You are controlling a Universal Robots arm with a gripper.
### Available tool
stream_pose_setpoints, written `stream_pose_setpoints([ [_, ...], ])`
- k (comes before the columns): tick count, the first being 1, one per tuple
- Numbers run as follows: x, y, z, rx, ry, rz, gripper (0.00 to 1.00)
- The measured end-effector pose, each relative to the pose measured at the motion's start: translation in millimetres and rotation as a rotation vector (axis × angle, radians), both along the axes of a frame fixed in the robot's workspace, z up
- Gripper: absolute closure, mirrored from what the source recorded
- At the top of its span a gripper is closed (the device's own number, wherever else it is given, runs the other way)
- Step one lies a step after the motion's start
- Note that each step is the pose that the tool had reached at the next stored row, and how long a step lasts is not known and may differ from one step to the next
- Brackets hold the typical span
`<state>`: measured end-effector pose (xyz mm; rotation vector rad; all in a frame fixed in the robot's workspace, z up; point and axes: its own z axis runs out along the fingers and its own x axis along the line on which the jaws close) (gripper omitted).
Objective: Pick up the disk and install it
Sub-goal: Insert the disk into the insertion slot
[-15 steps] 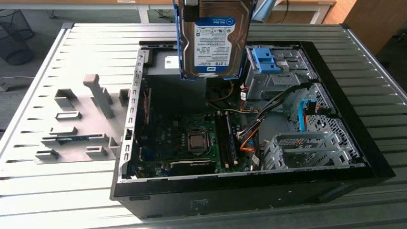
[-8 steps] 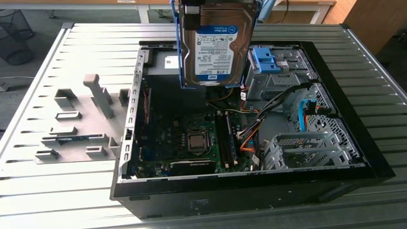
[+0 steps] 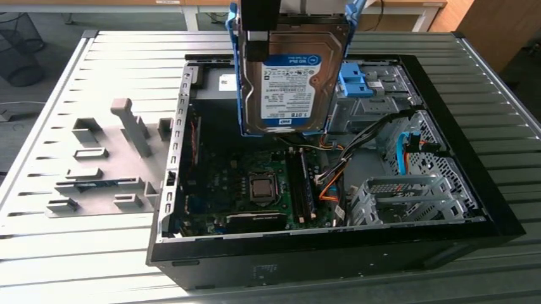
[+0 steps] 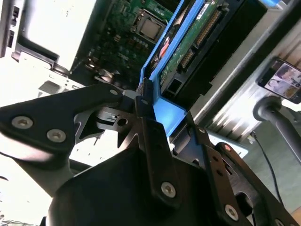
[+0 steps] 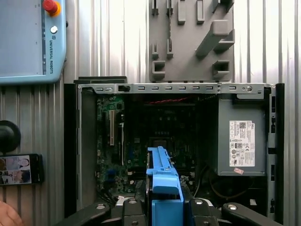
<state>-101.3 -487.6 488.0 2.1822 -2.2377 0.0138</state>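
Note:
The disk [image 3: 292, 82], silver with a white-and-blue label and a blue plastic frame, hangs upright over the open computer case [image 3: 473, 190], above its motherboard [image 3: 253, 183]. My gripper [image 3: 296, 22] holds it from above at the top edge of the exterior view. In the second wrist view the black fingers [image 4: 146, 117] clamp the blue frame, and the disk's green circuit-board side [image 4: 188, 52] faces the camera. In the first wrist view the gripper [image 5: 164, 202] is shut on the disk's blue frame [image 5: 162, 174], with the case interior beyond it.
A smaller blue bracket [image 3: 355, 82] sits in the case's far bay, and a metal drive cage [image 3: 406, 196] stands at the exterior view's right. A grey fixture plate [image 3: 110, 158] lies beside the case. A power supply [image 5: 242, 141], a teach pendant [image 5: 28, 42], a phone [image 5: 19, 169] and a hand [image 5: 7, 219] are nearby.

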Motion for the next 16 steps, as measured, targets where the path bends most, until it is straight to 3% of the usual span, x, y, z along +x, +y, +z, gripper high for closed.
stream_pose_setpoints([
  [3,0.0,-3.5,-0.6,0.0375,-0.0001,0.000,0.63],
  [6,0.0,-4.0,-0.6,0.0384,0.0000,0.000,0.63],
  [10,2.9,-8.3,-1.2,0.0346,-0.0001,0.000,0.63],
  [16,26.5,-10.0,-2.9,0.0342,-0.0001,0.000,0.63],
])
